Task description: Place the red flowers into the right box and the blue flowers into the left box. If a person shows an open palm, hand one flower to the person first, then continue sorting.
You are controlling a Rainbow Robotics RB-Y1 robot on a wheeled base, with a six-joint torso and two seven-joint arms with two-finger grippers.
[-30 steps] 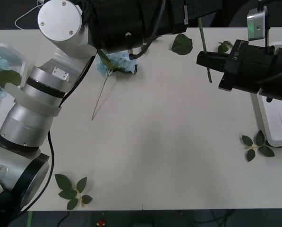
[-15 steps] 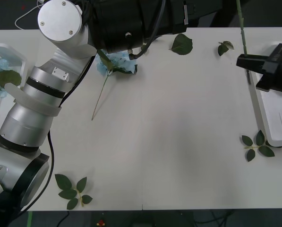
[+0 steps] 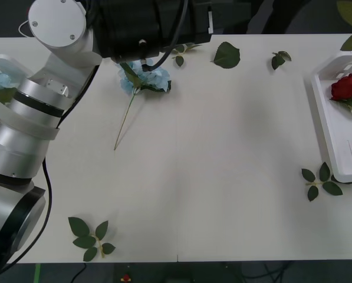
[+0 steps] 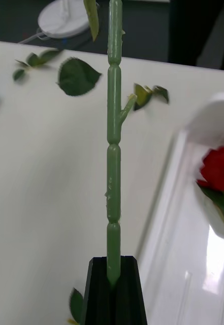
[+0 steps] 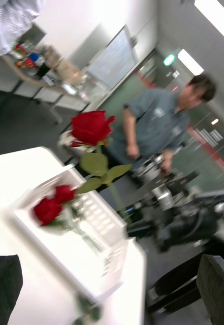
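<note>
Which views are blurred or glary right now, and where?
Front view: sharp, even light, soft shadows; the blue flower is crisp. Right wrist view: the green stem in the shut right gripper is sharp, the red rose in the white tray smeared. Left wrist view: blurred throughout, bright ceiling lights.

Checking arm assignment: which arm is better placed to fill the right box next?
Right: the right tool is shut on the stem of a red flower beside the right box. The left tool is open, empty and farther from it.
</note>
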